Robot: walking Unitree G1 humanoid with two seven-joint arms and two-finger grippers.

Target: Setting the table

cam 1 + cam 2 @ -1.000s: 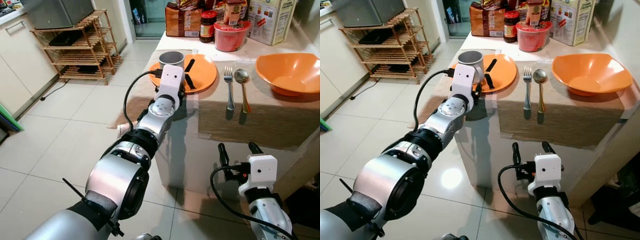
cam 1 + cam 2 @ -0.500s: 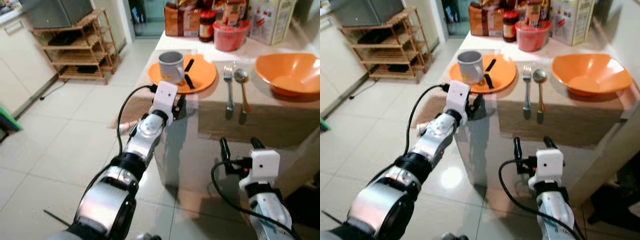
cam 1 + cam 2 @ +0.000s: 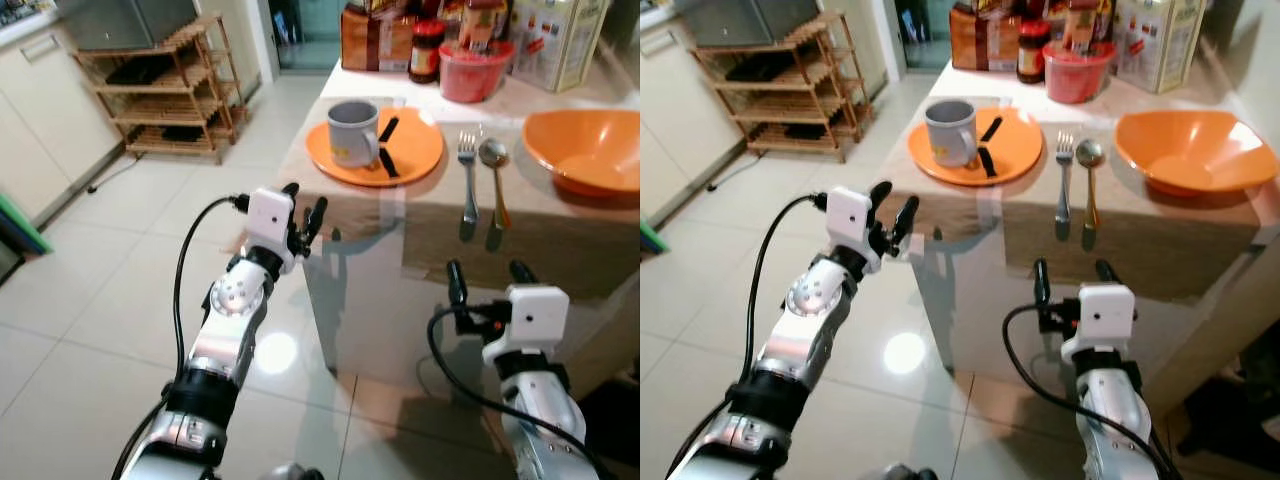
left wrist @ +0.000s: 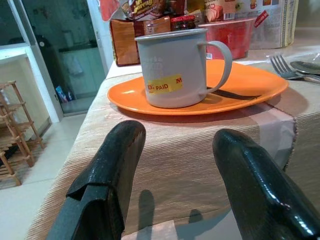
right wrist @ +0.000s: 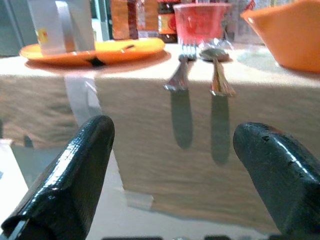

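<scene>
The gray mug [image 3: 352, 132] stood on the orange plate [image 3: 410, 155] on the tabletop [image 3: 350, 205], straight ahead of and above the left end effector [image 3: 303, 213]. That one was open, held nothing, and was nearer. The right end effector [image 3: 485, 282] hung open and empty, low under the fork [image 3: 467, 180].

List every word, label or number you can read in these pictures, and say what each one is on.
"PAID": yellow sticker on the grey mug, which stands on the orange plate.
A red "M" sits beside that sticker on the mug.
Print on the packets and jars behind the plate: too blurred to read.
</scene>
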